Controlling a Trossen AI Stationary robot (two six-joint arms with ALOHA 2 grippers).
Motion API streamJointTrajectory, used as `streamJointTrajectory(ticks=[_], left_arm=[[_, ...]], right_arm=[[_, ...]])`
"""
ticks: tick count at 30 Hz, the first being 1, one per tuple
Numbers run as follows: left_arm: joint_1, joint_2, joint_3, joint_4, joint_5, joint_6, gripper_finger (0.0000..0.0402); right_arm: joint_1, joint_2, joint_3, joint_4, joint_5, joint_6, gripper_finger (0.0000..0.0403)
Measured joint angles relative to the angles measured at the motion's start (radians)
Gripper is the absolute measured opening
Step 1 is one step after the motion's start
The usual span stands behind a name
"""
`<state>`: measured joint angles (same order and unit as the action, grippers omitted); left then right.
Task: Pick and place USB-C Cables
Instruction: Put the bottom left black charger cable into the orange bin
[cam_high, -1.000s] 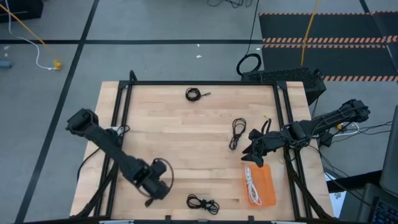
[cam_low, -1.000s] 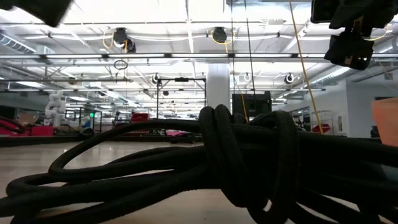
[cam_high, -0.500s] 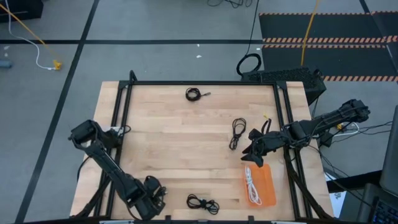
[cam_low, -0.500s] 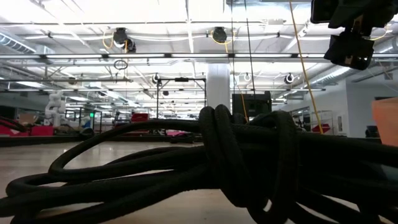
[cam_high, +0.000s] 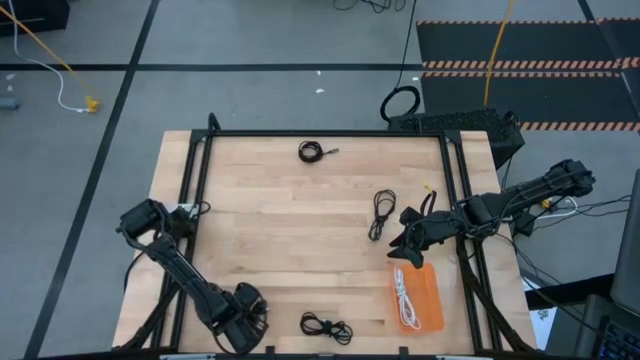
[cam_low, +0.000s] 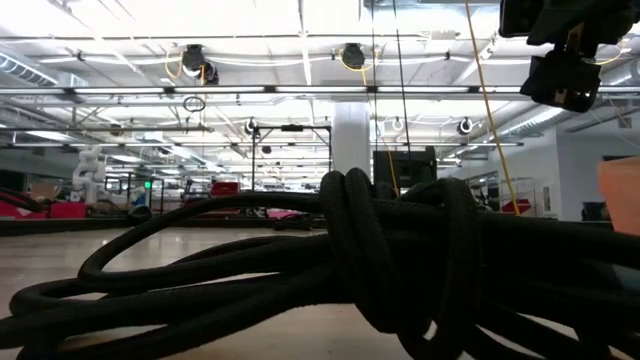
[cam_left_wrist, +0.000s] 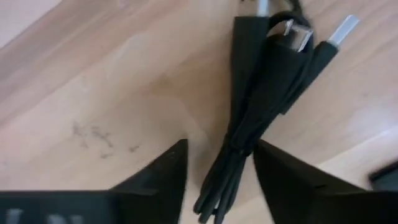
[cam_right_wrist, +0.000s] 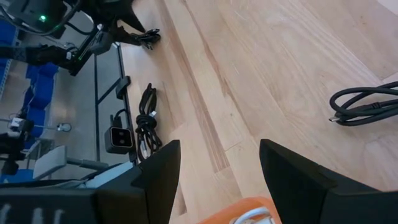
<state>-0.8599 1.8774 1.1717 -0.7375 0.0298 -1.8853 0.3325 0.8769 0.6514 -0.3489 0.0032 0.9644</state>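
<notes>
Black fingers (cam_left_wrist: 165, 174) of my left gripper (cam_left_wrist: 217, 180) stand apart over the wood, straddling a black cable bundle (cam_left_wrist: 261, 106) that lies on the table near its front-left corner; I can't see the pads touching it. My right gripper (cam_right_wrist: 214, 174) has its fingers spread with nothing between them, hovering near the table's right edge just behind the orange tray (cam_high: 420, 297).

That tray sits at the front-right corner and holds the white cable (cam_high: 404, 296). Three more black cables lie loose on the table (cam_high: 280, 220): one (cam_high: 312, 151) near the back edge, one (cam_high: 381, 213) just beside my right gripper toward the centre, and one (cam_high: 326, 325) at the front edge, which fills the low view as a thick knot.

Around the table I see grey floor, a yellow cord (cam_high: 40, 45) trailing off to the back left, a black cable ring (cam_high: 401, 103) behind the back edge, and a striped dark mat (cam_high: 520, 65) beyond the back-right corner.
</notes>
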Motion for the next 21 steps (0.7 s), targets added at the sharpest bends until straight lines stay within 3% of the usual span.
streamJointTrajectory(ticks=[4,6,10,14,17,21], left_arm=[[0.015,-0.001,0.0,0.003,-0.002,0.037,0.0057],[0.02,-0.005,0.0,0.003,-0.004,0.062,0.0028],[0.045,-0.021,0.0,0.003,-0.01,0.1,0.0028],[0.089,-0.067,0.0,0.0,-0.088,0.192,0.0028],[0.132,-0.127,0.0,-0.001,-0.225,0.293,0.0028],[0.213,-0.196,0.0,0.062,-0.48,0.489,0.0028]], right_arm=[[0.0,0.0,0.0,0.0,0.0,0.0,0.021],[0.0,0.0,0.0,0.0,0.0,-0.005,0.021],[0.0,0.0,0.0,0.003,0.001,-0.012,0.021],[0.0,0.0,0.0,0.049,0.001,-0.044,0.021],[0.0,0.0,0.0,0.108,0.015,-0.076,0.021],[0.0,0.001,0.0,0.191,0.065,-0.154,0.021]])
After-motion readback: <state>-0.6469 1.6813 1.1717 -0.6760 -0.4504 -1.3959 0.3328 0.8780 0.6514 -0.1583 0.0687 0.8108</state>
